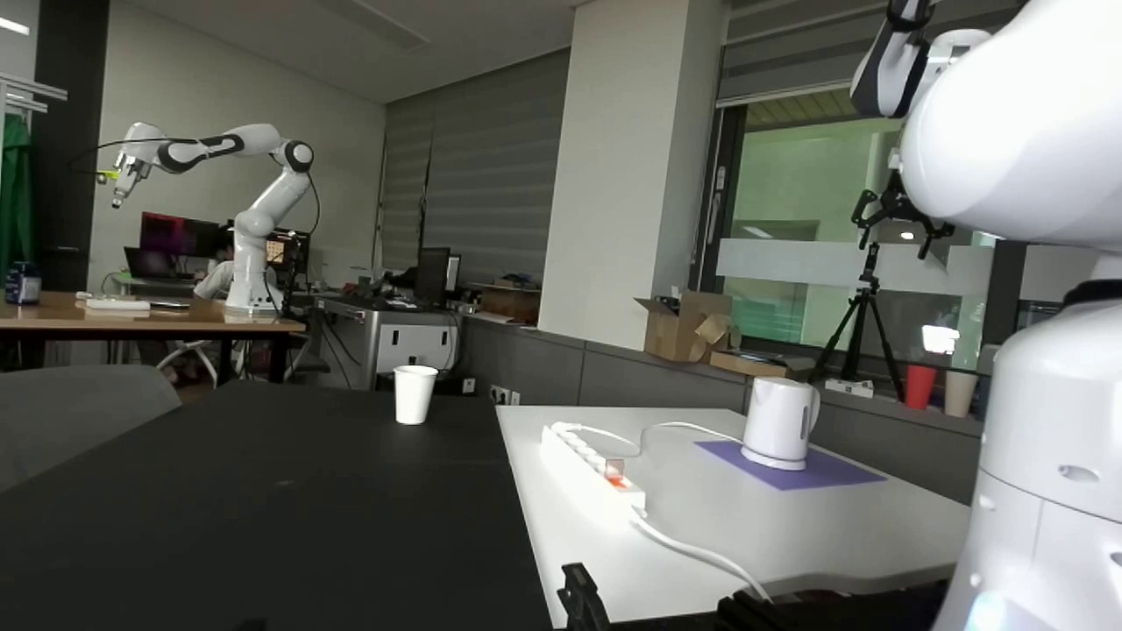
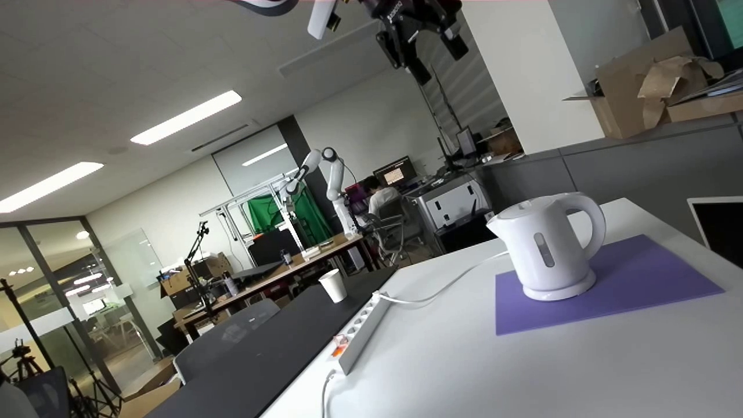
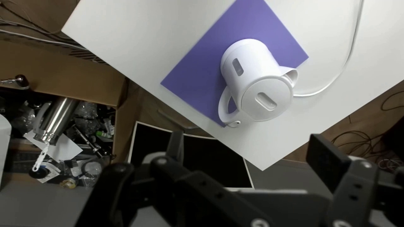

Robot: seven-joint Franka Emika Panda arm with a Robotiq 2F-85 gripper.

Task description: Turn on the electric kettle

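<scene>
1. The kettle point(image 2: 548, 249) stands upright on the mat point(image 2: 667, 284), lower than the gripper point(image 2: 439, 62) and well apart from it.
2. The fingers point(image 3: 326, 160) are spread wide; in the wrist view, the kettle is seen beyond their tips.
3. Under the kettle and its mat is the white table point(image 2: 493, 371); a cord point(image 2: 458, 277) runs from the kettle toward the strip point(image 2: 363, 334).
4. Past the strip from the kettle, the cup point(image 2: 332, 285) stands on the black table point(image 2: 249, 354).
5. Behind the kettle, in both exterior views, is a box point(image 1: 692, 326).

Ceiling lts point(image 2: 186, 118) bright; pwr strip point(image 1: 587, 478) glare; fingers point(image 3: 328, 160) poss. blurry.
</scene>
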